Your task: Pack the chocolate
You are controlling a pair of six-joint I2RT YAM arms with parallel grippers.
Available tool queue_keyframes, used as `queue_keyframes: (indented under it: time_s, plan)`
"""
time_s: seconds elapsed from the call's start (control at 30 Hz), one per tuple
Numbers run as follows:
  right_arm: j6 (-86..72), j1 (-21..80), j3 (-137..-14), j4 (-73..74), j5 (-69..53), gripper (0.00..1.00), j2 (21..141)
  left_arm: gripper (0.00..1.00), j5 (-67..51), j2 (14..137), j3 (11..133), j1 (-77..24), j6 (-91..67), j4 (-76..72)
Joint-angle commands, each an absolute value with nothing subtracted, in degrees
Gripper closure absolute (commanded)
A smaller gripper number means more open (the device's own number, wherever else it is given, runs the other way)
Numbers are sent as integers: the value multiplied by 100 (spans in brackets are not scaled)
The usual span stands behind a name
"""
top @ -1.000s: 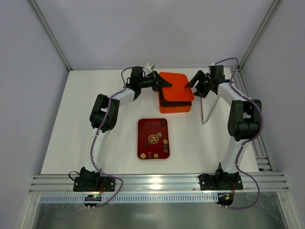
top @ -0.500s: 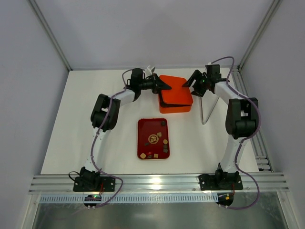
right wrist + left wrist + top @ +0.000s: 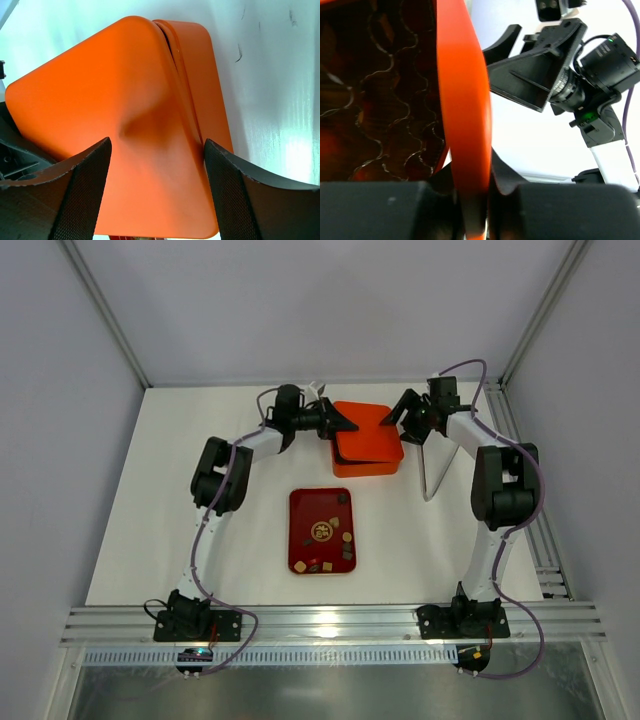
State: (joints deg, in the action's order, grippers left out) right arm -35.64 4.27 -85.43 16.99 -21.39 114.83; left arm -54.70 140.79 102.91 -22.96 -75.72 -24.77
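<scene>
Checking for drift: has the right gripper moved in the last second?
Yes. The right gripper has edged left, further over the orange lid, judged against the unmoved red tray.

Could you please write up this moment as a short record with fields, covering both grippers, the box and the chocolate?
Left gripper: shut on the edge of the orange lid
Right gripper: open, fingers either side of the lid's opposite corner
Lid position: askew over the orange box, not seated
Chocolates: loose on the dark red tray, mid-table, nearer the arm bases than the box
Box interior: dark wavy liner visible in the left wrist view; contents unclear
</scene>
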Motion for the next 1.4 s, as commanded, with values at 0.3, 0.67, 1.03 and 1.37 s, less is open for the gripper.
queue_keyframes:
  time_s: [0.3, 0.67, 1.03, 1.37]
  plan:
    - [-3419, 563, -8754, 1556, -2101, 25, 11549, 66, -5572, 14036, 10371, -2109, -7260, -2136]
    - [-3401, 606, -8772, 1582, -2083, 27, 11540, 56, -5599, 13887, 10187, -1987, -7242, -2188]
    - [-3401, 633, -8771, 1600, -2074, 28, 11523, 55, -5643, 13667, 9923, -1811, -7190, -2224]
    - [-3393, 650, -8771, 1608, -2074, 28, 11531, 55, -5643, 13570, 9712, -1723, -7128, -2232]
